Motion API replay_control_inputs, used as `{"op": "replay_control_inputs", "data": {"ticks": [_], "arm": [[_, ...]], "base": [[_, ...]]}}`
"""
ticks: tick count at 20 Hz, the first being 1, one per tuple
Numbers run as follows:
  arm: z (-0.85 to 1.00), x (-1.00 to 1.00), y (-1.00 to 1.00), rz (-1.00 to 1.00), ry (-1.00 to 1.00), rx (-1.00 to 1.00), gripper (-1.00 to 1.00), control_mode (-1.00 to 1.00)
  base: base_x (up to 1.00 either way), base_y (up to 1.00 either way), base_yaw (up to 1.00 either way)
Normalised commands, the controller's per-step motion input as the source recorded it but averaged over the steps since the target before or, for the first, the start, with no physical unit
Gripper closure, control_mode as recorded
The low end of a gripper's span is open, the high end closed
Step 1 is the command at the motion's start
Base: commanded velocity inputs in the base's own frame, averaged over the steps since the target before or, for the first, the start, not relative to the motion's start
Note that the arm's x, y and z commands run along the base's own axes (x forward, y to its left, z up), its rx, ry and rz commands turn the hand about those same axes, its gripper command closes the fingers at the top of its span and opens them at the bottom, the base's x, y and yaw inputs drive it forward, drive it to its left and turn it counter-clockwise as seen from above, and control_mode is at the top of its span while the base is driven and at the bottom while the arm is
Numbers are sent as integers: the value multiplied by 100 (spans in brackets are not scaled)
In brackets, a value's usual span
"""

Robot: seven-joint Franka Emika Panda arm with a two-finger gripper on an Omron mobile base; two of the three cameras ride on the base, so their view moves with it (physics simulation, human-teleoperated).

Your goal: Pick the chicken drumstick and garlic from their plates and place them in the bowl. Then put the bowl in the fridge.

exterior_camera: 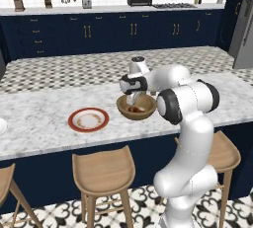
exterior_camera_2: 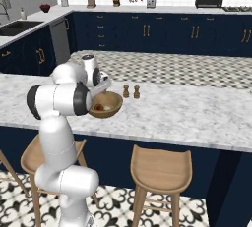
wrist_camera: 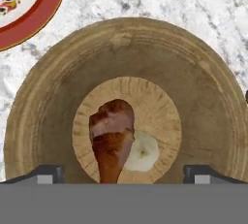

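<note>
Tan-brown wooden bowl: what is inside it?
The tan-brown wooden bowl holds the reddish-brown chicken drumstick and pale garlic bulb, touching; the drumstick partly covers the garlic.

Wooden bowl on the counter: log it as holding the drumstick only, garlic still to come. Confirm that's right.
Not right. The hand view shows the garlic already in the bowl, lying beside the chicken drumstick on the bowl's floor. Both items are in.
</note>
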Motion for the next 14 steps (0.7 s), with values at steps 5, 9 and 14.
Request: {"op": "replay_control_inputs", "data": {"ticks": [5,9,14], "arm": [[13,-22,-41,-35,0,27,-100,-100],[0,-64,-56,-58,0,24,-100,-100],[4,-39,-53,-64,5,23,-100,-100]], "base": [[0,0,0],[0,0,0],[0,0,0]]}}
